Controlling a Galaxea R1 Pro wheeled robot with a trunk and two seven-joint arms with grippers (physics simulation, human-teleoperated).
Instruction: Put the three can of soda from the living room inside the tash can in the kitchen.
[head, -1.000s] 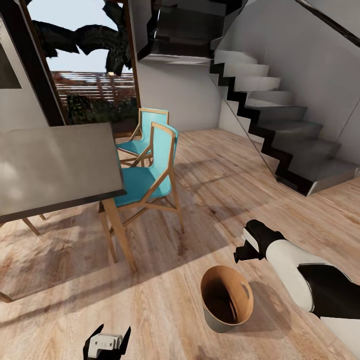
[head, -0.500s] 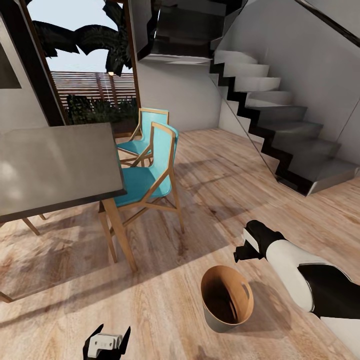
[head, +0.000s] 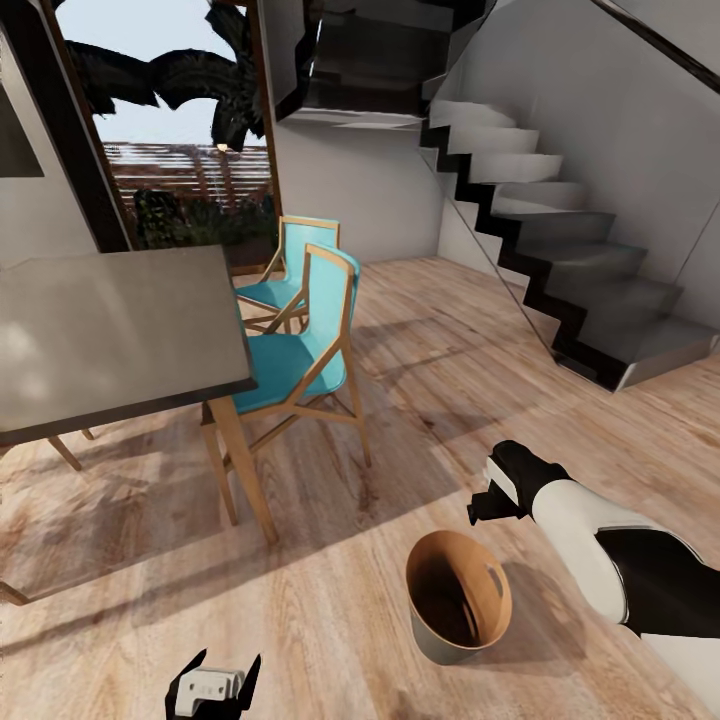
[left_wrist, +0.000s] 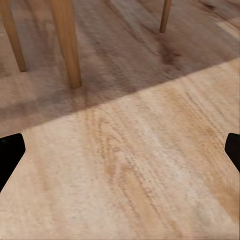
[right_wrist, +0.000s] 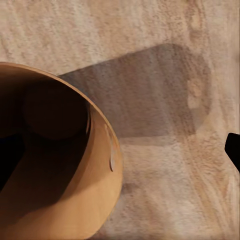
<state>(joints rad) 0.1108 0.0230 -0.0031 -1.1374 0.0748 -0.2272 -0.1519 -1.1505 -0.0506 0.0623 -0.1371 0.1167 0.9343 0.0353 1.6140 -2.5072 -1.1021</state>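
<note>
the floor (head: 330, 600) is light wood plank, lit in a pale band near the robot and shaded under the furniture. nearest, at the bottom left of the head view, the left gripper (head: 213, 687) hangs over bare planks; in the left wrist view its two dark fingertips (left_wrist: 10, 155) sit at opposite edges with open floor between them, so its jaws stand spread and grasp nothing. just to the right and a little farther stands the one tash can (head: 458, 597), grey outside and coppery brown inside, upright on the floor with an oval slot near its rim. the right wrist view looks down into the bin's brown interior (right_wrist: 50, 165), with its shadow thrown across the planks beside it. the right gripper (head: 487, 503) is just beyond the bin's far rim, at the end of a white and black arm; its fingertips lie at the edges of the wrist view, one overlapping the bin's mouth in the picture but not inside it, spread apart and clamping nothing.

farther left is one grey-topped table (head: 110, 330) on wooden legs, with two turquoise chairs (head: 295, 365) on wood frames at its right side, one behind the other. far right, one grey staircase (head: 560, 260) climbs along a pale wall. at the far left a tall window (head: 180, 150) shows foliage and a slatted fence.
</note>
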